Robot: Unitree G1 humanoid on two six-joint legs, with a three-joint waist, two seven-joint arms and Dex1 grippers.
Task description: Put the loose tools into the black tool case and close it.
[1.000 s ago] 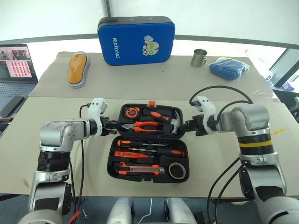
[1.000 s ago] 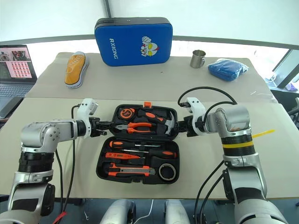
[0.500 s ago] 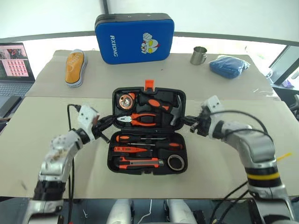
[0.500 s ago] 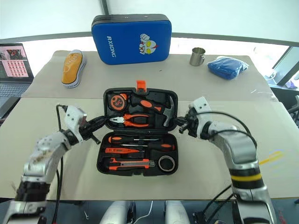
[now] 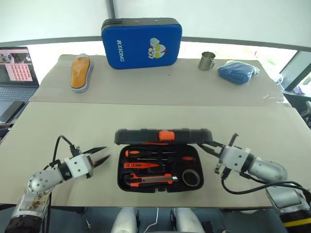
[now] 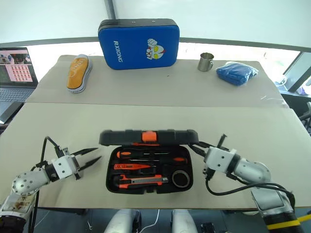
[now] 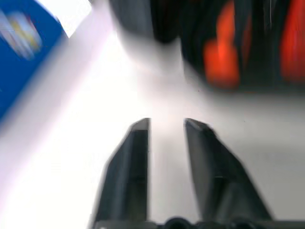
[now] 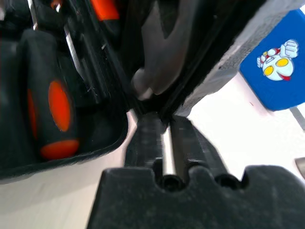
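Between the gaping left tool [image 5: 101, 157] and narrow right tool [image 5: 208, 147] lies the half-shut black tool case [image 5: 160, 165].

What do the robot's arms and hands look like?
The arms are shiny silver metal with black joints and loose black cables. Each hand, the left hand and the right hand, has a white block and two thin, pointed black fingers. The right arm wears a yellow band.

Bare beige counter [image 5: 63, 126] lies open left, right and behind the black moulded-plastic tool case [image 5: 160, 167]. Its half-raised lid [image 5: 163, 136] stands at the tray's back edge, leaving the tray's tools open to view from above.
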